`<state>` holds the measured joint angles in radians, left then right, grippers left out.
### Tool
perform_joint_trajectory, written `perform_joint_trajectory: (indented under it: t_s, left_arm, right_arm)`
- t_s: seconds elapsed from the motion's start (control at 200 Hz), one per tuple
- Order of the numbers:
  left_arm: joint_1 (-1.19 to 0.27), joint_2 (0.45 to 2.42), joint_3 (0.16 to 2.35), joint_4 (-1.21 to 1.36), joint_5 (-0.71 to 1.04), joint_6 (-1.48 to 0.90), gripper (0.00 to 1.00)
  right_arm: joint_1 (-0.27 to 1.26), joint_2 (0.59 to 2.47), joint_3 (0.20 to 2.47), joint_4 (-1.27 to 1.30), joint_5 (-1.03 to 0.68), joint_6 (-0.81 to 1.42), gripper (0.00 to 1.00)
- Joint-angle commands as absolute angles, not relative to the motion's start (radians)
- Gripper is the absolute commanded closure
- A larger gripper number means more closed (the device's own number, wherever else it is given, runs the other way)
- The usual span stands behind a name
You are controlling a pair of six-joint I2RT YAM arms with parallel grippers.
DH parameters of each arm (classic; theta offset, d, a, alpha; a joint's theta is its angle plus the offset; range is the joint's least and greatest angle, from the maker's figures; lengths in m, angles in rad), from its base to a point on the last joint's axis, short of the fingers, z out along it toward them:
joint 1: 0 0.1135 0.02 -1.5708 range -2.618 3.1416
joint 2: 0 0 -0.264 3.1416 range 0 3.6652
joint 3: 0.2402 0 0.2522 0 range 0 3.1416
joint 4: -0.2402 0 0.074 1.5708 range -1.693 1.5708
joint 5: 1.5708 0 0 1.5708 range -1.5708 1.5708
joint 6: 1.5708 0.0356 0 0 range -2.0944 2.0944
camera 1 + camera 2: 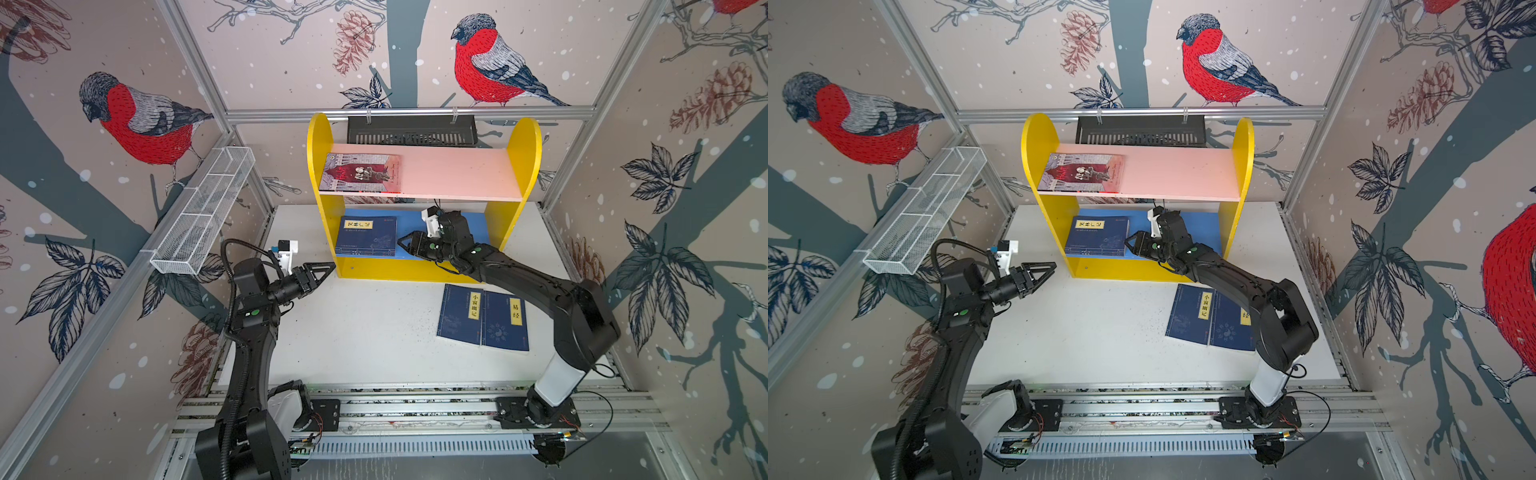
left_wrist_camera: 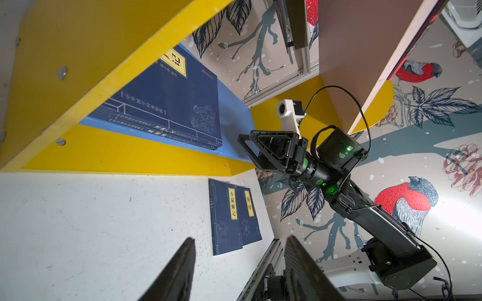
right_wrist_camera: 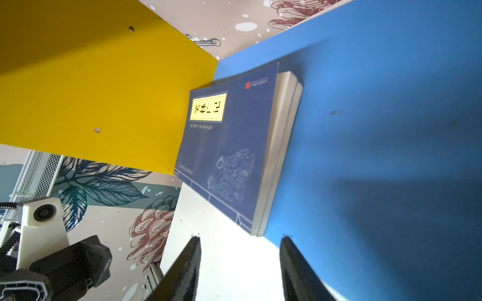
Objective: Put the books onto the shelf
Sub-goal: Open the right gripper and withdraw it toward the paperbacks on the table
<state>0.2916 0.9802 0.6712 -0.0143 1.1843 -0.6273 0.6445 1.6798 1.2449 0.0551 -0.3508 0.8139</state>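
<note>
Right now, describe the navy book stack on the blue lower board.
The navy book stack, two thin paperbacks, lies flat at the left end of the blue lower board beside the yellow side panel. Its top cover bears a yellow title label, small red logo and pale line drawing. The open right gripper is beside it, apart.

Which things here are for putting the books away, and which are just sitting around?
For the job: yellow shelf; grey-and-red book on its pink board; navy book stack on its blue board; two navy books on the table.
Just there: white wire mesh basket; black slotted tray.
</note>
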Motion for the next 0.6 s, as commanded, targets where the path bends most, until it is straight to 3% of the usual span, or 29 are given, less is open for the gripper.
perform_joint_trajectory:
  t_s: [0.0,0.25,0.345,0.595]
  left_arm:
    - [0.295,0.971,0.713,-0.130,1.164,-0.462,0.43]
    - [0.295,0.953,0.763,-0.307,1.191,-0.226,0.39]
    - [0.295,0.963,0.770,-0.314,1.274,-0.206,0.38]
    - [0.295,0.929,0.678,-0.007,1.329,-0.548,0.37]
  right_arm:
    - [0.680,1.594,1.178,0.041,-0.280,0.783,0.49]
    - [0.879,1.333,0.970,-0.116,0.021,0.778,0.48]
    - [0.953,1.222,0.877,-0.164,0.149,0.835,0.47]
    - [0.980,1.002,0.653,-0.244,0.368,1.047,0.43]
